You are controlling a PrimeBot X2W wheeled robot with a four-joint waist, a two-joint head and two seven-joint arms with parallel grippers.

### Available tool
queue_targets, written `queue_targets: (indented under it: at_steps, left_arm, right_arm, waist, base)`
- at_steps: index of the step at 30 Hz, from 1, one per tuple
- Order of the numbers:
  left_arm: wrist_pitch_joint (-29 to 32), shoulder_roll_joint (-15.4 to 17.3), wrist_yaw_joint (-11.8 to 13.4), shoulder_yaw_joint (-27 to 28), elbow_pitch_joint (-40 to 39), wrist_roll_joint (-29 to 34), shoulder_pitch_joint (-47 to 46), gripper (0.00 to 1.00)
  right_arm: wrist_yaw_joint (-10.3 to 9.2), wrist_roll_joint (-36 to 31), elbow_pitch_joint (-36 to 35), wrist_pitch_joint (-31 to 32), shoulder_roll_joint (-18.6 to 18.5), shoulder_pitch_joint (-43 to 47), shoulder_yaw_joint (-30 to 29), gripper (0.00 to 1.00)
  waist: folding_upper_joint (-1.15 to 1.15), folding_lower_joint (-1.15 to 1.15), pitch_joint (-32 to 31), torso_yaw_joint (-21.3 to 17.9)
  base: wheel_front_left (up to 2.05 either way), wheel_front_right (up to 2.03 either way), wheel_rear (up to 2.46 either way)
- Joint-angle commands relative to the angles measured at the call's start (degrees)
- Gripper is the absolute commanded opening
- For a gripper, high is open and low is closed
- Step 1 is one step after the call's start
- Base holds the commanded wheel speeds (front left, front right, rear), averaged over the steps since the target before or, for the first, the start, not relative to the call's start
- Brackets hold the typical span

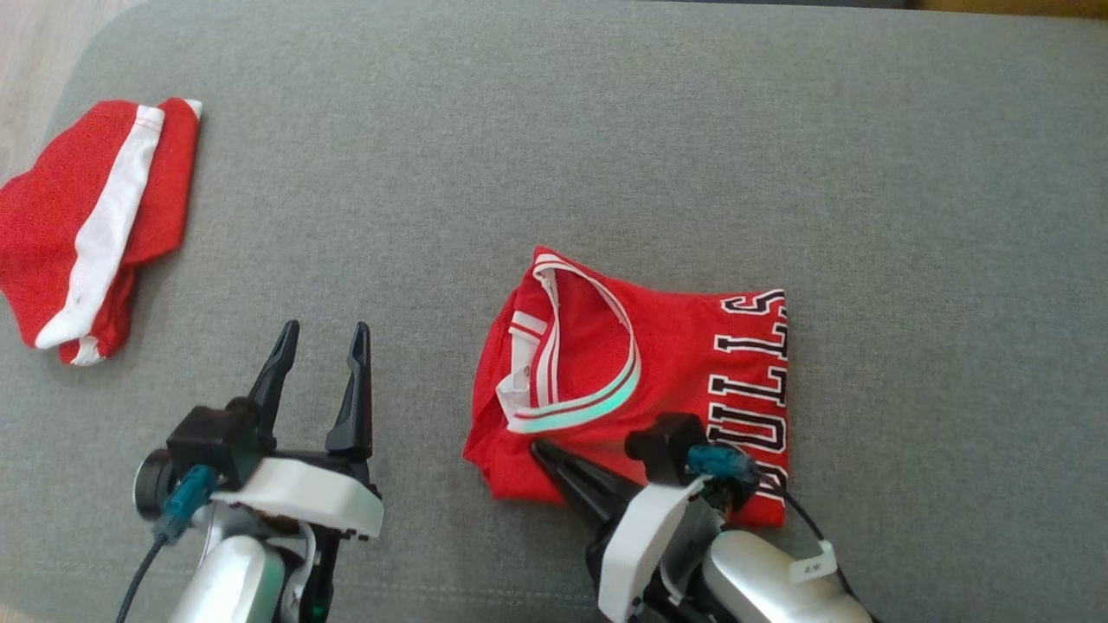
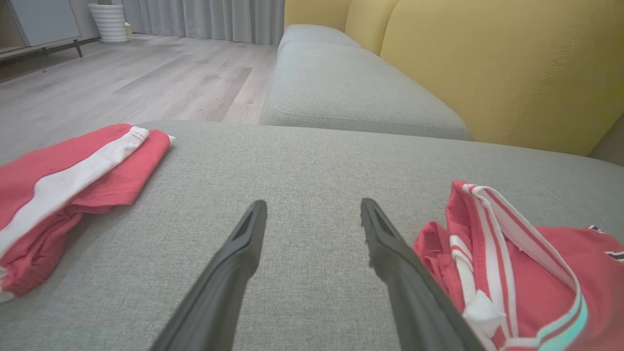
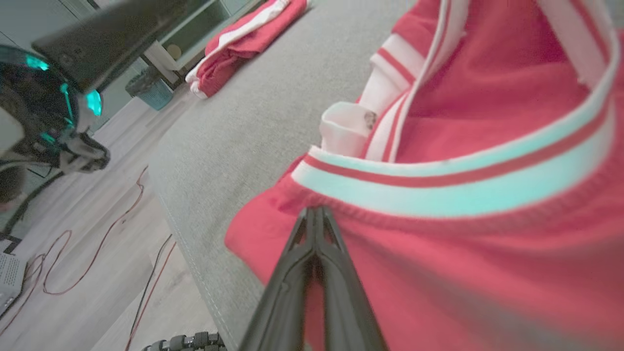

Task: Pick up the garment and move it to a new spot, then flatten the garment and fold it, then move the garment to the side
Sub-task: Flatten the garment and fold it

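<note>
The garment (image 1: pixel 666 363), a red jersey with white and mint trim and black lettering, lies folded on the grey seat cushion (image 1: pixel 606 156). My right gripper (image 1: pixel 538 447) is shut. Its tips rest on the jersey's near left part, just below the mint neckband (image 3: pixel 458 185), and I see no fabric between the fingers (image 3: pixel 312 253). To the left of the jersey (image 2: pixel 526 273), my left gripper (image 1: pixel 322 333) stands open over bare cushion with nothing between its fingers (image 2: pixel 243 243).
A second red garment with a white stripe (image 1: pixel 86 225) lies at the cushion's far left edge. Another grey seat (image 2: pixel 341 87) and a yellow backrest (image 2: pixel 487 63) lie beyond. Wooden floor with cables (image 3: pixel 87 253) runs along the cushion's edge.
</note>
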Motion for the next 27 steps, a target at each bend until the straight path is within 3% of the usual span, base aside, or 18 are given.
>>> queue_targets:
  at_steps: [1,4,5,7,12,19,27]
  left_arm:
    - [-0.6,0.7,-0.2,1.9,-1.4,-0.2,-2.2,1.00]
    - [-0.6,0.8,-0.1,2.0,-1.3,-0.3,-1.6,1.00]
    - [-0.6,0.8,-0.1,2.1,-1.3,-0.3,-1.4,1.00]
    - [-0.6,0.9,0.1,2.1,-1.3,-0.2,-1.1,1.00]
    - [-0.6,1.3,0.7,2.2,-1.9,0.1,-0.4,1.00]
    - [-0.3,2.4,1.8,2.3,-3.4,0.8,0.8,1.00]
    - [0.5,3.7,2.6,2.5,-4.9,0.7,3.3,1.00]
  right_arm:
    - [0.39,0.4,-2.1,-1.3,0.9,-1.3,0.8,0.00]
    - [0.39,1.4,-4.8,-3.7,0.9,-1.5,0.4,0.00]
    - [0.39,1.6,-6.2,-4.8,0.9,-1.4,-0.4,0.30]
    - [0.39,2.3,-9.0,-6.3,0.9,-0.7,-2.8,1.00]
    - [0.39,-2.2,-15.5,-9.5,-0.1,2.3,-15.2,1.00]
    - [0.39,-13.2,-23.4,-6.8,0.1,9.1,-34.8,1.00]
    - [0.39,-18.9,-31.4,-1.7,0.5,17.6,-46.3,1.00]
  waist:
    - [0.00,0.00,-0.2,-0.1]
    - [0.00,0.00,-1.0,-0.6]
    - [0.00,0.00,-1.4,-0.8]
    - [0.00,0.00,-2.1,-1.2]
    - [0.00,0.00,-3.9,-2.3]
    - [0.00,0.00,-6.3,-3.4]
    - [0.00,0.00,-8.9,-4.0]
  base:
    - [0.00,0.00,0.00]
    - [0.00,0.00,0.00]
    - [0.00,0.00,0.00]
    - [0.00,0.00,0.00]
    - [0.00,0.00,0.00]
    - [0.00,0.00,0.00]
    - [0.00,0.00,0.00]
